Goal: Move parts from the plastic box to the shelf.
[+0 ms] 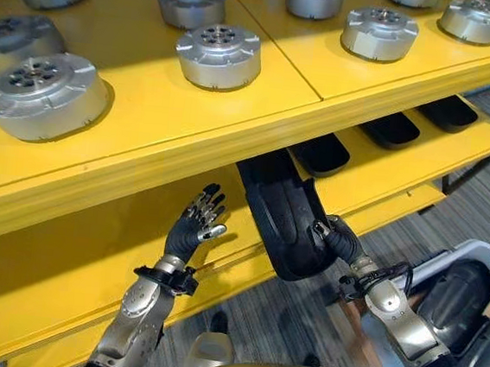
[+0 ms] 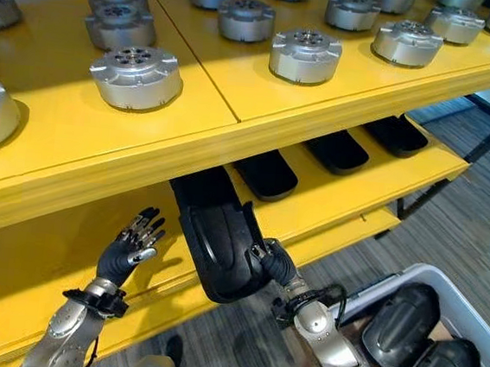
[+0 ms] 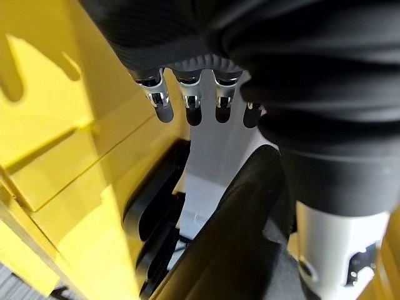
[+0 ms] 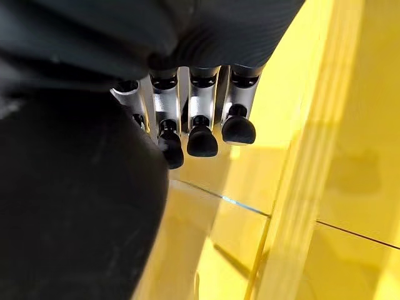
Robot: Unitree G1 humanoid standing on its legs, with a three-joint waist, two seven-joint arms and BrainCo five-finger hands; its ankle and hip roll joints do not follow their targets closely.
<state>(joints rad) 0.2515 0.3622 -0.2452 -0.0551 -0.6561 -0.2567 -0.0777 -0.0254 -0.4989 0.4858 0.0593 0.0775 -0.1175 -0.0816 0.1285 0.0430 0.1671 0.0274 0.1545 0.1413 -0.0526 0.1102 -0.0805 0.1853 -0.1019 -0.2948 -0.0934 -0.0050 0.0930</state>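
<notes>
A yellow two-tier shelf (image 1: 127,150) spans the scene, its upper board carrying rows of round silver motor housings (image 1: 218,55), one near the board's front edge. On the lower board, black moulded shell parts (image 2: 339,149) lie in a row toward the right end, partly under the upper board. One larger black shell part (image 2: 218,233) sits tilted across the lower board's front edge, its far end tucked beneath the upper board and its near end overhanging the edge. The right hand (image 2: 274,260) grips that part's right side at the overhang, fingers curled against it; in the right wrist view the fingers (image 4: 203,140) bend beside the dark part. The left hand (image 1: 196,226) hovers over the lower board just left of the part, fingers spread and relaxed, holding nothing. At the lower right, a grey plastic box (image 2: 444,281) on the floor holds more black shell parts (image 2: 401,316).
</notes>
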